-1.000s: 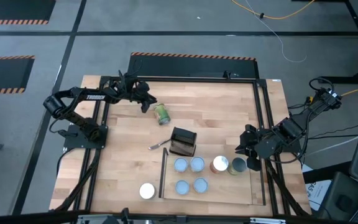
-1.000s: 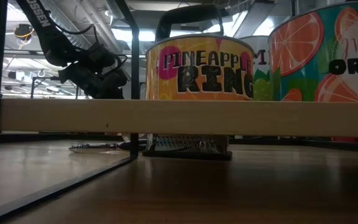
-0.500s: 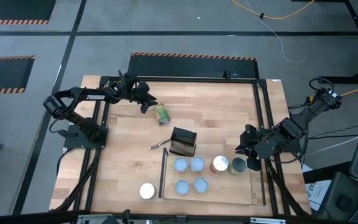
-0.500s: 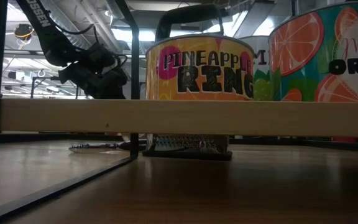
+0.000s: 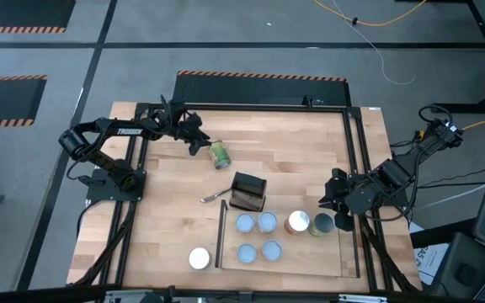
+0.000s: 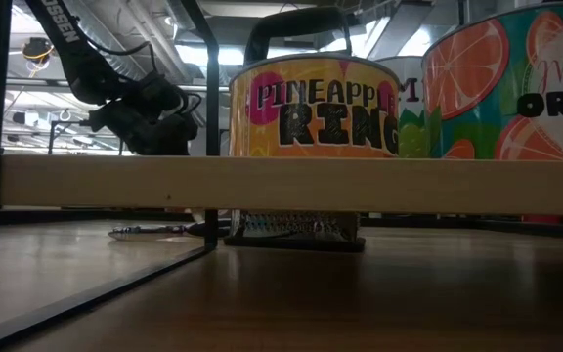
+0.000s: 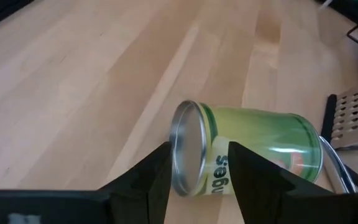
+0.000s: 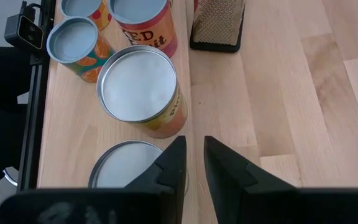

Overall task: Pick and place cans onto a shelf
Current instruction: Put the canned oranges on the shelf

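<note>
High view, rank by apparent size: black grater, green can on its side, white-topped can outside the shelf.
1. Black grater
2-3. Green can and white-topped can: near alike; one lies, one stands, so unranked.

- Place: robot lab / test hall, not a home.
- Grey concrete floor [image 5: 251,34] w/ orange-black hazard tape [image 5: 259,77] marking zones.
- Loose yellow cable [image 5: 369,21] on the floor.
- Wooden table [image 5: 310,151] in black metal frame, two arms mounted at its sides.
- Low view: high ceiling w/ pipes [image 6: 154,20] and strip lights.
</note>
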Tool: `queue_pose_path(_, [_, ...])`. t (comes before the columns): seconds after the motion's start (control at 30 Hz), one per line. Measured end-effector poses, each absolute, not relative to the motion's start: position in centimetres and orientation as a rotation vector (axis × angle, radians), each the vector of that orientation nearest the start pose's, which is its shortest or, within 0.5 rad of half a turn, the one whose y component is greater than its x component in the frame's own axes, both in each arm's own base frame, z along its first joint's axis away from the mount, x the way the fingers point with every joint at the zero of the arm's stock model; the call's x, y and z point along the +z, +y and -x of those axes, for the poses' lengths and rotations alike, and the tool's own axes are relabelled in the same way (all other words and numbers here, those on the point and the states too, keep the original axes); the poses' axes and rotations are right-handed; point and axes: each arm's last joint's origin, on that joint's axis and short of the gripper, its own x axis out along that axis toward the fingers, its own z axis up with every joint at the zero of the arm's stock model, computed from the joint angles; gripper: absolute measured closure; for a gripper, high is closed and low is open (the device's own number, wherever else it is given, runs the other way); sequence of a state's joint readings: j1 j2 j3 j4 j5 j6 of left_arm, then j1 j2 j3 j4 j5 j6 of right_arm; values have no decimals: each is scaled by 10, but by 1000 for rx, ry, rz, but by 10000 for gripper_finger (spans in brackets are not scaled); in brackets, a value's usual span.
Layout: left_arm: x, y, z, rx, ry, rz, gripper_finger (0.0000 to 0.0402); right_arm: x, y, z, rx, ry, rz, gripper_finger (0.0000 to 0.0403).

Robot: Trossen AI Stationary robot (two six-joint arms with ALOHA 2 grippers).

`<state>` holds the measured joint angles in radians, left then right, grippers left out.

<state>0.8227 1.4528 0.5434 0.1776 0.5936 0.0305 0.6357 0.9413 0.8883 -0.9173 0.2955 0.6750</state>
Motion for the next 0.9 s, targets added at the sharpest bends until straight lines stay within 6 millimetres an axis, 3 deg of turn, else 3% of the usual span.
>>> queue_pose_path(0.9, [147, 164, -194, 135, 577, 442, 253, 285, 92, -139, 9, 918, -187, 341])
